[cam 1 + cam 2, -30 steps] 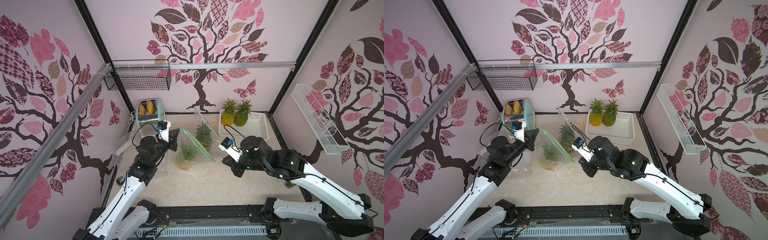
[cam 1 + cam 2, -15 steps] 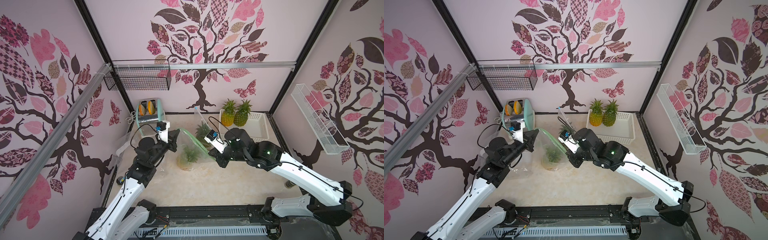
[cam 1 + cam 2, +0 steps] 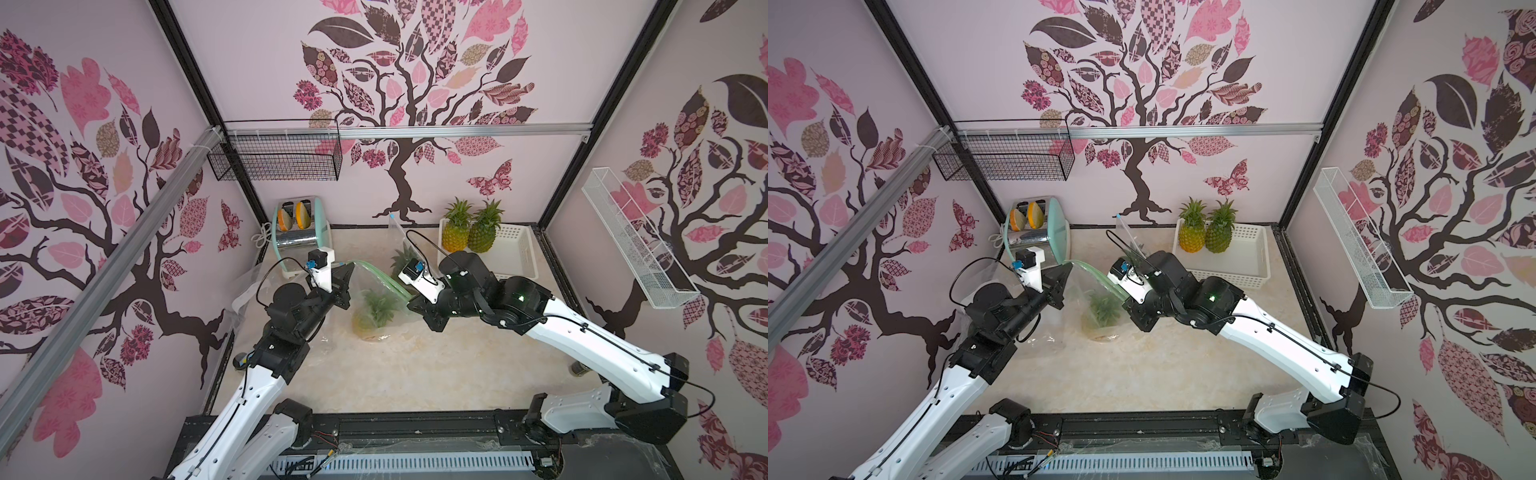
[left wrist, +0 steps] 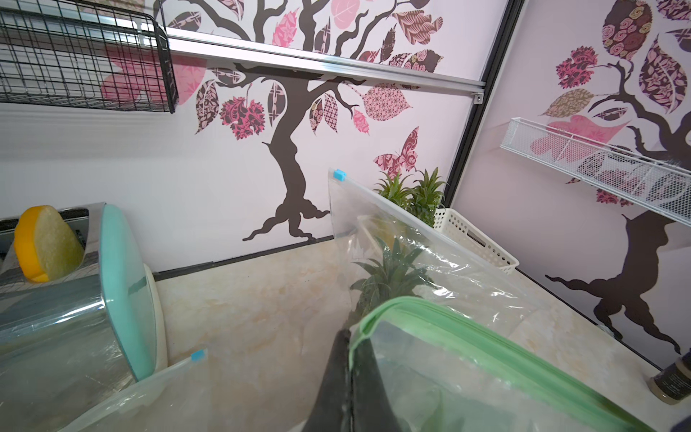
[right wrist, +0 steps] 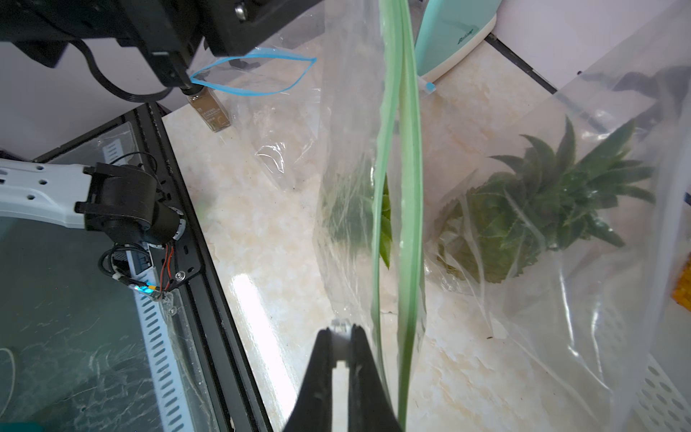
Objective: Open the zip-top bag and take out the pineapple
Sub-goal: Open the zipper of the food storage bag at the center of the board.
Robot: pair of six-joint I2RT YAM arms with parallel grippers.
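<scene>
Both top views: where my right jaws' tips meet the zip-top bag (image 3: 378, 276) is too small to tell; its pineapple (image 3: 372, 316) blurs behind the plastic. Right wrist view: whether my closed right jaws pinch the bag, unclear. Left wrist view: bottle (image 4: 671, 381) cut off by the picture's edge.

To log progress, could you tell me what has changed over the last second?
The right gripper, shut, swung in from the side to the bag's green zip. The left gripper kept its hold on the zip's other end; the pineapple stayed inside.
</scene>
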